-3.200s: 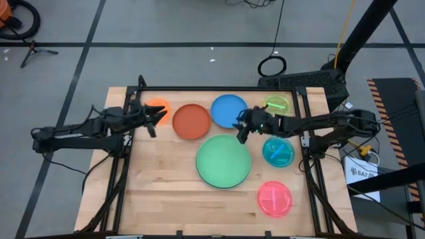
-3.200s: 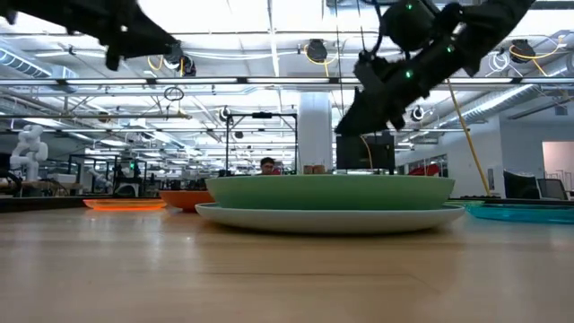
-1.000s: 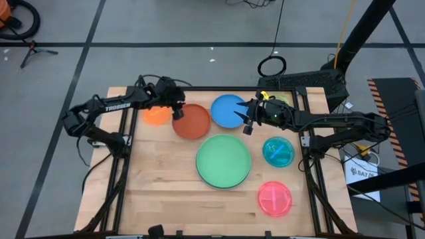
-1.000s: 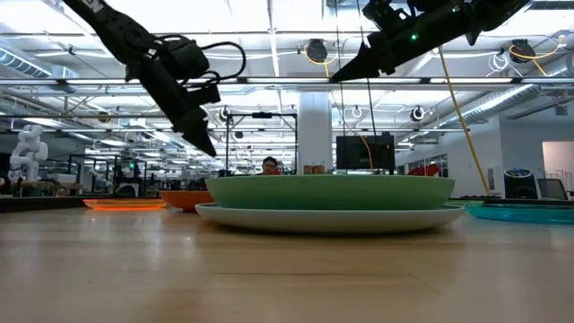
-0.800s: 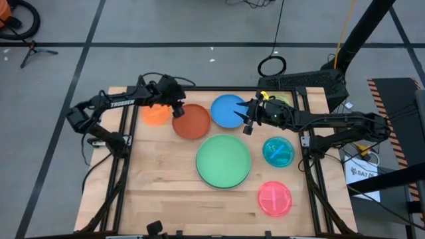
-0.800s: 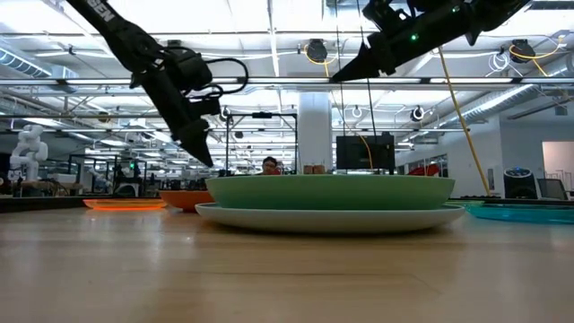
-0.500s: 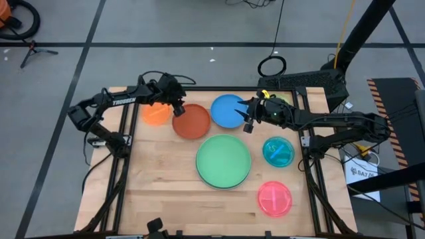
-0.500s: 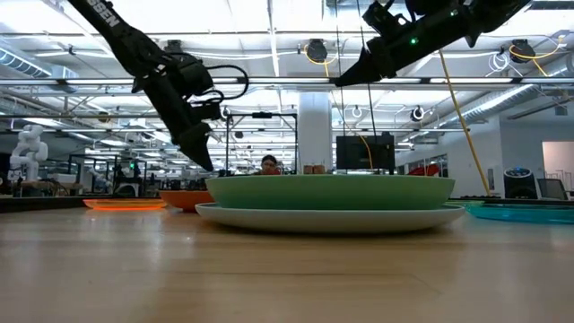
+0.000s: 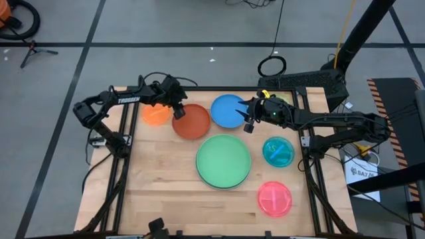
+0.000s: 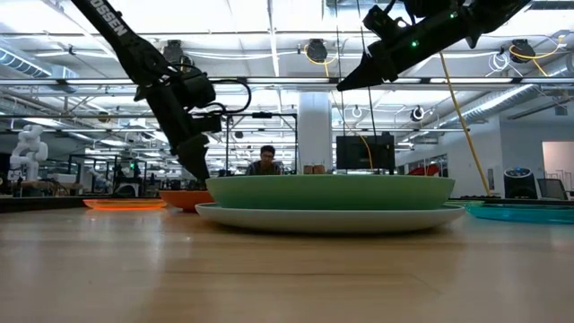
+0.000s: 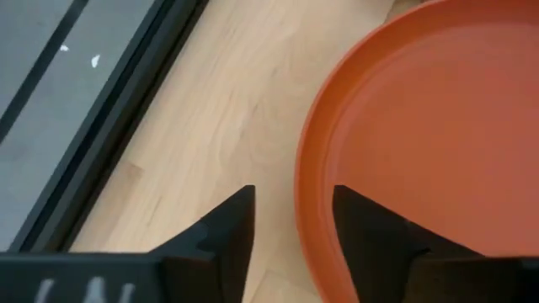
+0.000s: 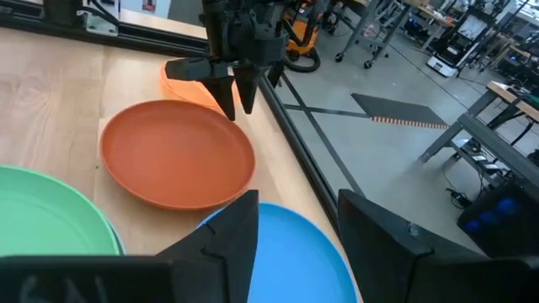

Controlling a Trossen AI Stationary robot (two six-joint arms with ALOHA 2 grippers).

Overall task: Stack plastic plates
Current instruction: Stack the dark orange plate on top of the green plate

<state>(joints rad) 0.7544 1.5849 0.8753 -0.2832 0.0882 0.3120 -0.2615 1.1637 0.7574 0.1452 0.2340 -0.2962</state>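
The rust-red plate (image 9: 192,122) lies flat near the table's far edge, between the small orange plate (image 9: 156,114) and the blue plate (image 9: 228,110). My left gripper (image 11: 288,220) is open just above the rust-red plate's far-left rim (image 11: 305,189), one finger outside it and one over the plate's inside. My right gripper (image 12: 295,231) is open and hovers high above the blue plate's right edge (image 12: 290,252). The large green plate (image 9: 223,160) sits at the table's middle on a pale plate (image 10: 327,218). The lime plate (image 9: 279,103) is partly hidden by the right arm.
The teal plate (image 9: 277,151) and the pink plate (image 9: 274,198) lie on the table's right side. Bare wood stretches along the near and left parts of the table (image 9: 159,192). A person (image 10: 266,160) sits in the room beyond the far edge.
My left gripper has come down toward the rust-red plate's far-left rim and tipped more steeply downward, while its arm has swung toward the far edge. The plates have not moved.
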